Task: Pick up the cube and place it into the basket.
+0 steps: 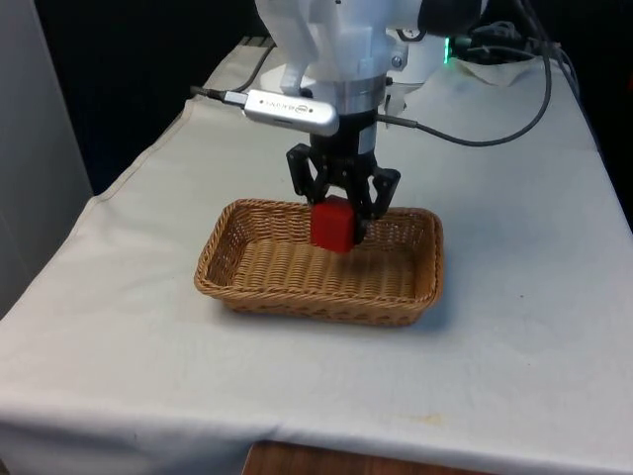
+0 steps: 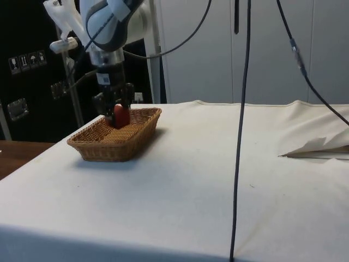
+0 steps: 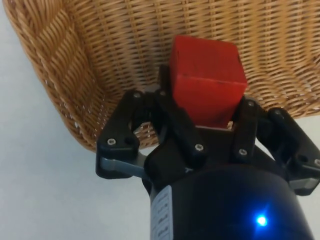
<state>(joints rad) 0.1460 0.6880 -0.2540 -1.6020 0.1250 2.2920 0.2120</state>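
A red cube [image 1: 333, 225] hangs just above the floor of a woven wicker basket [image 1: 257, 282], near the basket's far wall. My black gripper [image 1: 341, 220] is shut on the cube, reaching down into the basket from above. From the side, the cube [image 2: 120, 115] sits between the fingers inside the basket [image 2: 109, 147], about midway along its length. In the wrist view the cube [image 3: 207, 80] is clamped between the two fingers [image 3: 172, 117], with the basket's weave [image 3: 110, 45] right behind it.
The basket stands mid-table on the white cloth [image 1: 534, 327]. A black cable [image 1: 495, 134] trails over the cloth behind the arm, and another cable [image 2: 240, 136] hangs down in front of the side view. The cloth is creased at the side view's right [image 2: 316, 148].
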